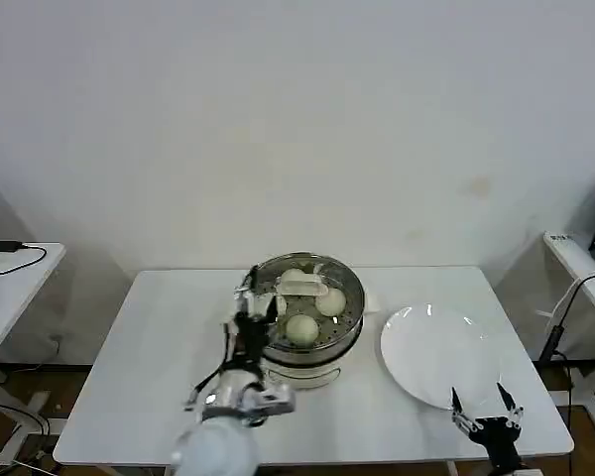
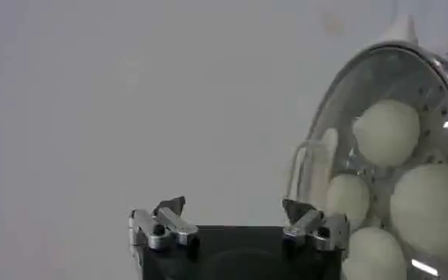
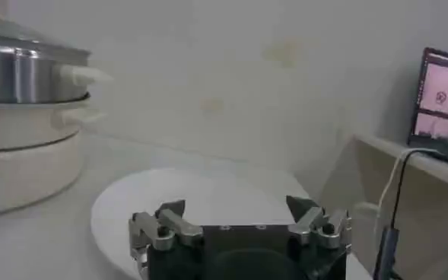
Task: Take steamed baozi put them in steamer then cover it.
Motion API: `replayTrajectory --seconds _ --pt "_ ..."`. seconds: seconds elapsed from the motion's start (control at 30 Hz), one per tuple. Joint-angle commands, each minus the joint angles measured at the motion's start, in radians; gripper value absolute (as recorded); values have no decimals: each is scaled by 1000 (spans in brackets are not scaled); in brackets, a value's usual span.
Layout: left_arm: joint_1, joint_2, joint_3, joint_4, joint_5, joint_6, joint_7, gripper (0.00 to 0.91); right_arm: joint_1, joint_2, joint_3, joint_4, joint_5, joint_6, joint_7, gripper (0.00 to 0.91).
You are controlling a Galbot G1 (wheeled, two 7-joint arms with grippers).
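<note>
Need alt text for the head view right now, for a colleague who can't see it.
The steamer sits mid-table with its glass cover on and baozi inside. The open left hand is beside its left rim; the open right hand is at the near edge of the white plate.

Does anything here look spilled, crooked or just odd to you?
Nothing stands out. The cover sits level on the steamer, with the steamed baozi visible beneath the glass. The white plate lies flat and bare beside it. The left hand is open beside the steamer; the right hand is open at the plate's near edge.
</note>
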Motion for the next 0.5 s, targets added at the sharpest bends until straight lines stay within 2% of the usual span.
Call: replayTrajectory --seconds 0.03,0.13,0.33,0.5 --pt "350 54 -554 -86 -1327 -370 -383 907 -5 -2 -46 6 -7 13 1 907" --pt "418 47 -612 -48 -1401 -351 -358 907 -15 -9 -61 17 -4 20 1 907" --pt "570 74 -650 72 -1411 -513 -320 907 -49 -43 -76 34 19 28 1 907" --pt "621 93 -657 147 -1404 -581 -328 907 -56 -52 -107 51 36 34 2 907"
